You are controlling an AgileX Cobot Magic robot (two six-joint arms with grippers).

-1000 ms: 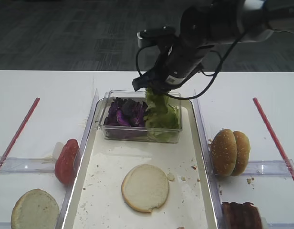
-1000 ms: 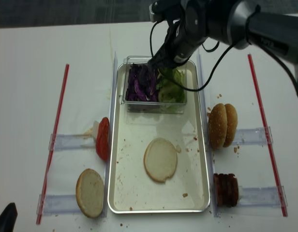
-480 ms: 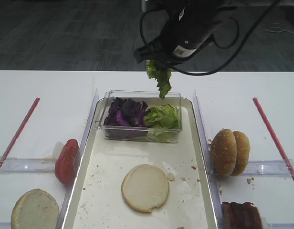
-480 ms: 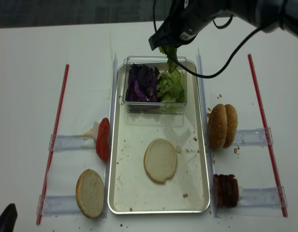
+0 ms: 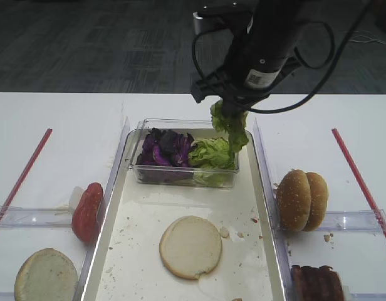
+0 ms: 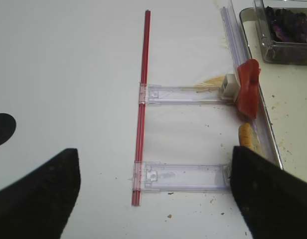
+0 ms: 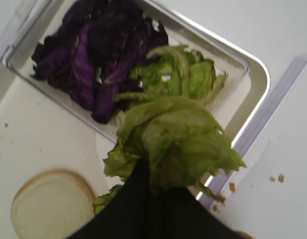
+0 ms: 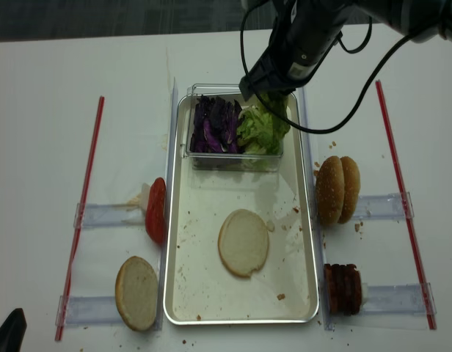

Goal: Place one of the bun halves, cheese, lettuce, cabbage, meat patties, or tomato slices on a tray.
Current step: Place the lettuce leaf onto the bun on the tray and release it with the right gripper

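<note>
Exterior high: we see the right tool (image 5: 225,108) clenched on a lettuce leaf (image 5: 230,125), dangling above the right end of the clear box (image 5: 183,179) that sits at the far end of the tray (image 5: 259,188). One bun half (image 5: 190,246) already lies cut face up on the tray. So the pick looks done to us; carry and drop on the tray are left.

Right wrist: the held leaf (image 7: 176,139) fills the middle, with purple cabbage (image 7: 93,59) and more lettuce in the box below it. Only here do we see the tool's dark tip biting the leaf from close up.

Left wrist: the left tool shows two dark fingers (image 6: 36,194) spread wide apart, released, nothing between them, over the white surface (image 6: 69,74) beside a red strip (image 6: 142,114). Tomato slices (image 6: 248,87) stand near the tray edge.

Realsense high: only this view gives us the whole layout, with meat patties (image 8: 342,287) and two upright buns (image 8: 336,189) right of the tray.
</note>
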